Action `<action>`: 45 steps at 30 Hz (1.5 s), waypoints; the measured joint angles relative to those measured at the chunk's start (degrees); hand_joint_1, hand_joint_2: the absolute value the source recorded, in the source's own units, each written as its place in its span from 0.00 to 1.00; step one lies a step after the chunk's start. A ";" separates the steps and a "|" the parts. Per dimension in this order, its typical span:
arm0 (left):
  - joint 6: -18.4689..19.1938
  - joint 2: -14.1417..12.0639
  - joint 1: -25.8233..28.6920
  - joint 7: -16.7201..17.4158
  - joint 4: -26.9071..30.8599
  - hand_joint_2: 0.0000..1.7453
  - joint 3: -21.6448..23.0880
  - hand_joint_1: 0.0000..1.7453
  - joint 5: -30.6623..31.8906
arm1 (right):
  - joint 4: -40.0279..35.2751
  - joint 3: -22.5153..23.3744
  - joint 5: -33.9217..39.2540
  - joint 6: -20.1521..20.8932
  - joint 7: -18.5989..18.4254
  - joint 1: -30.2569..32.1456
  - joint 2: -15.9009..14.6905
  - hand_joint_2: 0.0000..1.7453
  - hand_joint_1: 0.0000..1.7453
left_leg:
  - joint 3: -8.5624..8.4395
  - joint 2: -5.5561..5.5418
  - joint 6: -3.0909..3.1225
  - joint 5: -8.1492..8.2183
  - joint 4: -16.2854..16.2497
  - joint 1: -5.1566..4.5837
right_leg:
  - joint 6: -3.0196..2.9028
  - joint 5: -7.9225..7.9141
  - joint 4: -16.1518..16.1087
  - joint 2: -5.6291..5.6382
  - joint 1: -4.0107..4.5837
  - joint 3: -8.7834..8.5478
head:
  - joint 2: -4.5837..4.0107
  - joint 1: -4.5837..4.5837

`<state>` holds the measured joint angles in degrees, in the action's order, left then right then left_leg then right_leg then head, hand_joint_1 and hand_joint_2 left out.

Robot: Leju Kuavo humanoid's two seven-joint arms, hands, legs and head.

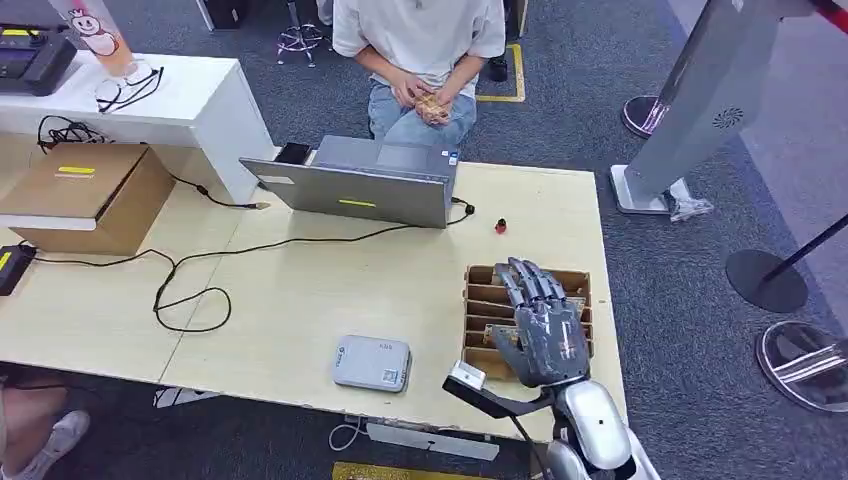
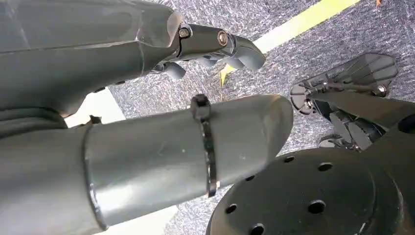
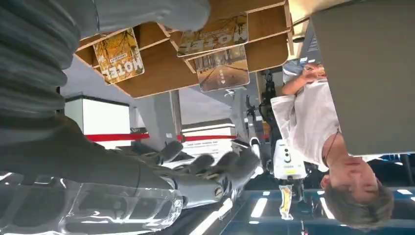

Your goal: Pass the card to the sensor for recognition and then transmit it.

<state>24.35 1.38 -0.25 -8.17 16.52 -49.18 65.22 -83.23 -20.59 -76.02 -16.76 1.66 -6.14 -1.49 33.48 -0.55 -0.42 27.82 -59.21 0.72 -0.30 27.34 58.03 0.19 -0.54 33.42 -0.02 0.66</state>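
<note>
The right robot hand point(image 1: 545, 325) hovers over the slotted card rack point(image 1: 480, 300) at the near right corner of the worktop point(image 1: 300, 290), fingers stretched out and apart, holding nothing. The cards point(image 3: 215, 34) sit upright in the wooden slots; in the right wrist view they are printed "HOTEL", and the thumb sits beside one card point(image 3: 119, 55) without pinching it. The sensor point(image 1: 372, 362), a flat grey box, lies near the front edge, to the left of the rack and well apart from it. The left robot hand point(image 2: 220, 46) hangs by the robot's side above the carpet, its fingers stretched out with nothing in them. A person sits behind the laptop point(image 1: 360, 185) on the far side. The pick seems not yet made. The risks, as I judge them: the cards stand close together, so the fingers may catch two at once or push a card deeper into its slot; a weak pinch on a thin card could let it slip on the way to the sensor; and the cable point(image 1: 190, 270) on the worktop could snag a low sweep.
</note>
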 joint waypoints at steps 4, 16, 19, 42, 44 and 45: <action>0.02 0.00 0.00 0.00 0.00 0.00 -0.07 0.00 0.28 | 0.55 -0.50 -0.17 0.28 -0.07 -0.83 0.00 1.00 0.42 | -0.01 0.00 0.00 0.00 0.00 0.00 | 0.00 0.00 0.00 0.00 0.00 0.00 | 0.00 0.02; 0.13 0.00 -0.02 0.00 0.00 0.00 -0.79 0.00 0.59 | 1.12 -0.92 -1.03 1.14 -0.57 -2.04 0.00 1.00 0.49 | 0.00 0.00 0.00 0.00 0.00 0.00 | 0.00 0.00 0.00 0.00 0.00 0.00 | 0.00 0.00; 0.18 0.00 -0.02 0.00 0.00 0.00 -0.92 0.00 0.61 | 1.31 -0.98 -1.14 1.20 -0.68 -2.25 0.00 1.00 0.60 | 0.00 0.00 0.00 0.00 0.00 0.00 | 0.00 0.00 0.00 0.00 0.00 0.00 | 0.00 0.00; 0.48 -0.02 -0.02 -0.18 0.00 0.00 -1.11 0.00 2.08 | 4.66 -1.70 -4.22 2.78 -3.04 -4.38 -0.07 1.00 0.68 | -0.01 0.00 0.00 0.00 0.00 0.00 | 0.00 0.00 0.00 0.00 0.00 0.00 | 0.00 0.00; 0.48 -0.02 -0.02 -0.18 0.00 0.00 -1.11 0.00 2.08 | 4.94 -1.70 -4.22 2.78 -3.04 -4.50 -0.07 1.00 0.60 | -0.01 0.00 0.00 0.00 0.00 0.00 | 0.00 0.00 0.00 0.00 0.00 0.00 | 0.00 0.00; 0.48 -0.02 -0.02 -0.18 0.00 0.00 -1.11 0.00 2.08 | 5.03 -1.70 -4.22 2.78 -3.04 -4.50 -0.09 1.00 0.57 | -0.01 0.00 0.00 0.00 0.00 0.00 | 0.00 0.00 0.00 0.00 0.00 0.00 | 0.00 0.00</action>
<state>24.83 1.36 -0.27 -8.35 16.52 -50.29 67.30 -78.20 -22.29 -80.24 -13.99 -1.38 -10.64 -1.57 33.47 -0.55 -0.42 27.81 -59.21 0.72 -0.30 27.34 58.03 0.19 -0.54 33.43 -0.02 0.66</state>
